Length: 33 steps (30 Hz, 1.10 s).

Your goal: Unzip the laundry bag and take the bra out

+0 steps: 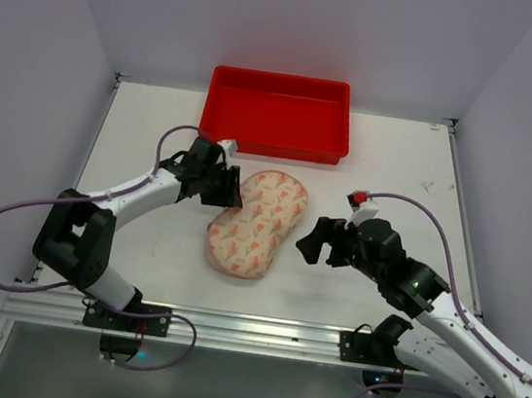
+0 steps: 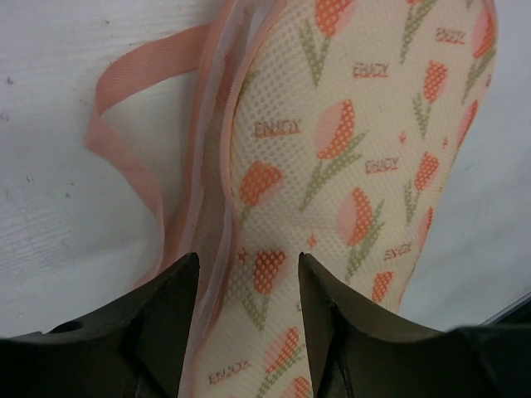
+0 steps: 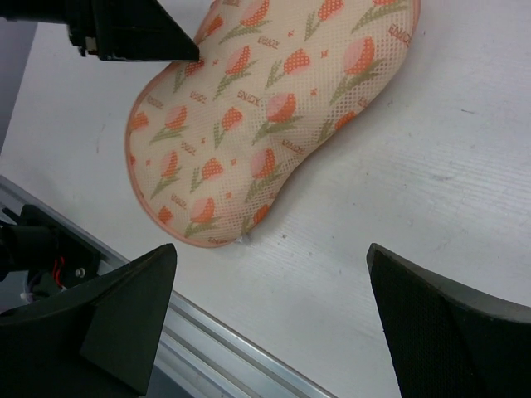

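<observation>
Left of the top view: the left gripper (image 1: 219,183) sits right at the upper-left rim of the laundry bag (image 1: 257,222), jaws partly open, gripping nothing. Its wrist camera shows the pink edge trim (image 2: 217,207) running up between the two fingers, and a pink ribbon loop (image 2: 124,157) trailing off left. Centre: the bag lies flat on the table (image 1: 398,167) below the red tray (image 1: 273,148), long axis slanting lower left to upper right. It looks zipped. No bra in sight, presumably inside. Right: the right gripper (image 1: 311,241) hovers beside the bag's waist, jaws spread wide, empty, clear of the mesh. The left arm is nearer the seam, likely first to act.
</observation>
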Available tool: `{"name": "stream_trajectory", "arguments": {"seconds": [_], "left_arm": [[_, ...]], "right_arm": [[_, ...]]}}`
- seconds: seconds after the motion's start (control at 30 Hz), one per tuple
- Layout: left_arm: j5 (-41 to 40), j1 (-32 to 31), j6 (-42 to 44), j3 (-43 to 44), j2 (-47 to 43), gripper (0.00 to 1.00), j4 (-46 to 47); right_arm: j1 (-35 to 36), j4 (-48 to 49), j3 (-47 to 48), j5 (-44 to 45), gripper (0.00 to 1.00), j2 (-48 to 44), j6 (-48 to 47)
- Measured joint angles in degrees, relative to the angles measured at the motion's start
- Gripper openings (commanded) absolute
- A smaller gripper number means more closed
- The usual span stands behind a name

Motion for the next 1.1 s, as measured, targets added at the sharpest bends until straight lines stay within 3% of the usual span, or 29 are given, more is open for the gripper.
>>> {"name": "stream_trajectory", "arguments": {"seconds": [0.2, 0.4, 0.7, 0.9, 1.1], "left_arm": [[2.75, 1.2, 2.1, 1.79, 5.53, 0.43, 0.96], [4.57, 1.22, 2.82, 2.01, 6.95, 0.0, 2.67], [4.11, 0.2, 1.75, 2.8, 3.91, 0.0, 2.01], [0.48, -11.3, -2.89, 10.86, 0.0, 0.21, 2.27], [-1.9, -23.32, -7.17, 16.31, 3.23, 0.36, 4.83]], "right_arm": [[0.0, 0.9, -2.89, 0.07, 0.99, -4.39, 0.11], [0.0, 1.25, -3.85, -0.02, 0.99, -4.96, 0.22], [0.0, 1.86, -3.85, -0.09, 0.99, -5.11, 0.37], [0.0, 0.55, -3.85, 2.34, 0.99, -9.16, 0.87], [0.0, -1.33, -3.85, 7.45, 0.99, -17.27, 1.66]]}}
